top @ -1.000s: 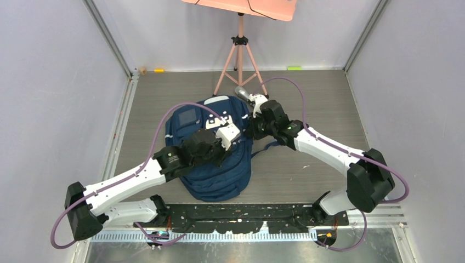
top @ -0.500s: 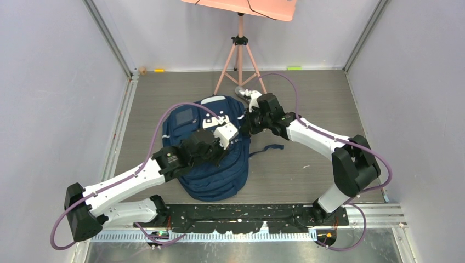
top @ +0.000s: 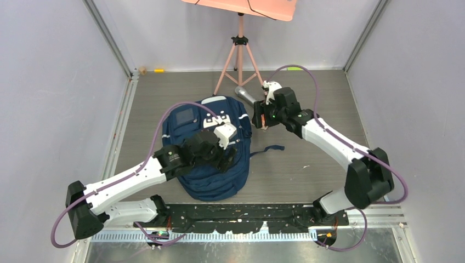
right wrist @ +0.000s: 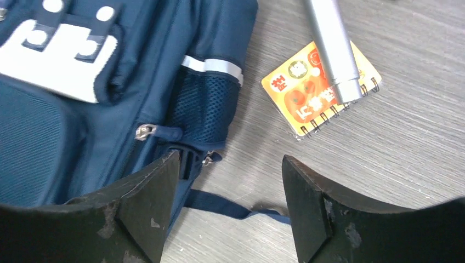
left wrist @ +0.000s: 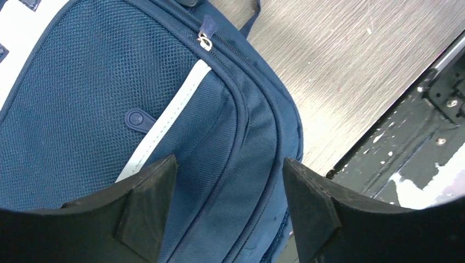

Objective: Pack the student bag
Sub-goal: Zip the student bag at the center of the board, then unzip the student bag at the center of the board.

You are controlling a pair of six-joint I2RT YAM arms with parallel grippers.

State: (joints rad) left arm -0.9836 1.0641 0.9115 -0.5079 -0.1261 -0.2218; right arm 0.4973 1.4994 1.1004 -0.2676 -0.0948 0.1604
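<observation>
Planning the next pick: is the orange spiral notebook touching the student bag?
Apart. The right wrist view shows a strip of bare tabletop between the notebook and the student bag.

The student bag (top: 189,123) lies flat on the counter (top: 312,164), a little left of centre, stretching from the near edge toward the far wall. A strap (top: 268,148) trails from its right side onto the counter. Just right of the bag lies a small spiral notebook (right wrist: 299,98), with a tube (right wrist: 329,44) resting across one corner. A tripod (top: 239,60) stands behind them.
</observation>
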